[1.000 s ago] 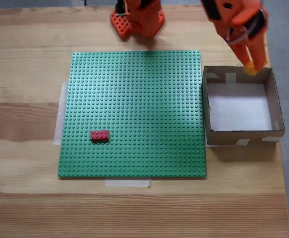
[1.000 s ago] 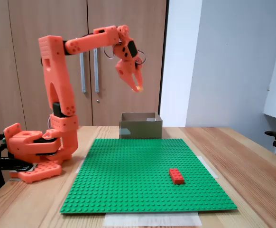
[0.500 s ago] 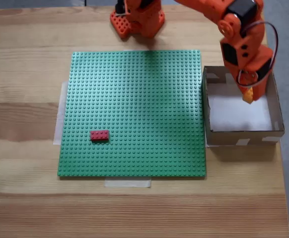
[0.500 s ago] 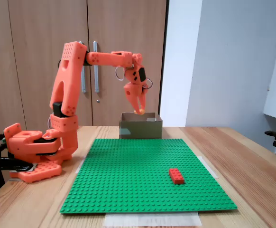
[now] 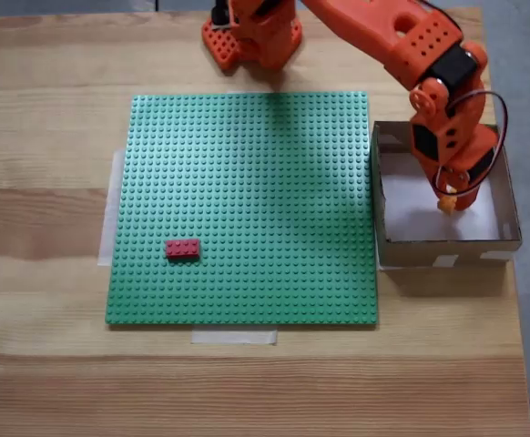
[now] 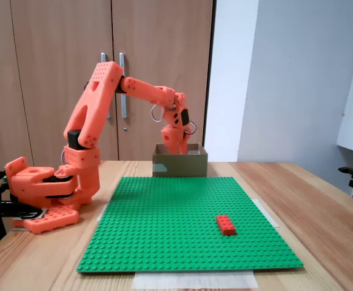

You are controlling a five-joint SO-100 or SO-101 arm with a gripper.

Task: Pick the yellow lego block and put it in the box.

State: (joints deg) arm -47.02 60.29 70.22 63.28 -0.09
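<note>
Orange arm (image 5: 383,36) reaches from its base (image 5: 251,32) at the top edge of a fixed view, looking down on the table, out over the cardboard box (image 5: 511,214). In a fixed view from the table's front, the same arm (image 6: 94,103) rises from its base (image 6: 40,194) at left and bends down toward the box (image 6: 179,165) at the far end of the green baseplate.

Gripper (image 5: 449,208) points down inside the box opening, tips above the white bottom, right of centre in the top-down view. Jaws narrow, clamped on the yellow lego block (image 5: 447,206); only a small yellow-orange patch of it shows between the tips. In the front view the gripper (image 6: 178,147) dips behind the box's near wall, so the tips and block are hidden there. Cannot tell whether the block touches the box floor or hangs just above it.

Box sits just beside the right edge of the green studded baseplate (image 5: 247,200) in the top-down view, with pale tape patches on its walls.

Red lego brick (image 5: 182,248) rests flat on the baseplate, lower left region in the top-down view, well apart from the box. From the front it (image 6: 226,224) lies toward the near right of the baseplate (image 6: 176,224).

Baseplate is held to the wooden table (image 5: 46,91) with strips of pale tape at its edges. Wooden cabinet doors (image 6: 61,60) stand behind the arm.
</note>
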